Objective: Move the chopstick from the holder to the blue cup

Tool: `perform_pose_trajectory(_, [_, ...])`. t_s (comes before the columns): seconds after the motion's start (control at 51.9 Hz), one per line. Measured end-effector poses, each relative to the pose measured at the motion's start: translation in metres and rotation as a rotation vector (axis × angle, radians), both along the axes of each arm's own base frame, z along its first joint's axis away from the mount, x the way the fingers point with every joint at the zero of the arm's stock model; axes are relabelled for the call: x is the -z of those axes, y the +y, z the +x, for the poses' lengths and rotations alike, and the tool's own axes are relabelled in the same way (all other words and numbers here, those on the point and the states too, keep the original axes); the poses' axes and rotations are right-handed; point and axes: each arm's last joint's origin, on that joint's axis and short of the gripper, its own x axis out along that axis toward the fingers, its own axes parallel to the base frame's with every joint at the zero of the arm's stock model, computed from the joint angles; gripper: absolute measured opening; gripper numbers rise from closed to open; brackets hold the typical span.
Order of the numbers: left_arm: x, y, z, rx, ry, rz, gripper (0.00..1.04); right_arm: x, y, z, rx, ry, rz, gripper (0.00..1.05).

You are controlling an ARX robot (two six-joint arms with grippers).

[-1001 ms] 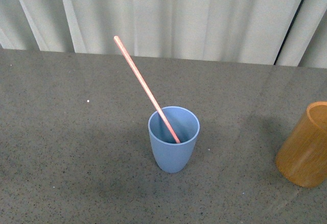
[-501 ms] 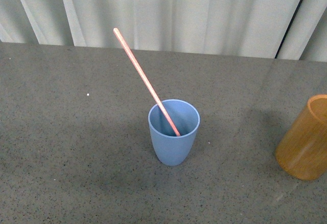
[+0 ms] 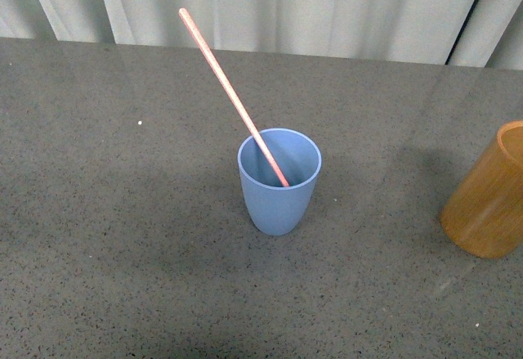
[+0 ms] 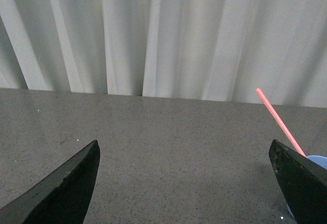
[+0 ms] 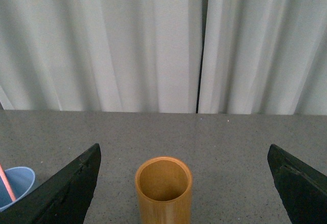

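Note:
The blue cup [image 3: 278,183] stands upright mid-table with one pinkish-red chopstick [image 3: 227,89] leaning in it, its top tilted to the back left. The orange-brown holder [image 3: 489,204] stands at the right edge of the front view and looks empty in the right wrist view [image 5: 163,191]. My left gripper [image 4: 184,157] is open and empty, with the chopstick [image 4: 278,122] and a sliver of cup [image 4: 319,160] by its one finger. My right gripper [image 5: 184,157] is open and empty, the holder standing ahead between its fingers. Neither gripper shows in the front view.
The grey speckled table [image 3: 122,236] runs back to a pale pleated curtain [image 3: 327,7]. A dark vertical gap in the curtain [image 5: 201,45] sits behind the holder. The blue cup [image 5: 15,183] shows by the right gripper's one finger.
The front view has shifted: the cup, chopstick and holder all sit higher in the picture than before. The chopstick still leans the same way in the cup.

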Motion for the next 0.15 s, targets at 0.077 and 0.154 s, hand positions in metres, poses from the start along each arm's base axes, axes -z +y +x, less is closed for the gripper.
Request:
perform_pose_trajectory(0.077, [0.0, 0.0, 0.0, 0.0, 0.0, 0.0, 0.98, 0.0, 0.0, 0.0, 0.0, 0.0, 0.0, 0.95])
perform_pose_trajectory(0.154, [0.0, 0.0, 0.0, 0.0, 0.0, 0.0, 0.98, 0.0, 0.0, 0.0, 0.0, 0.0, 0.0, 0.95])
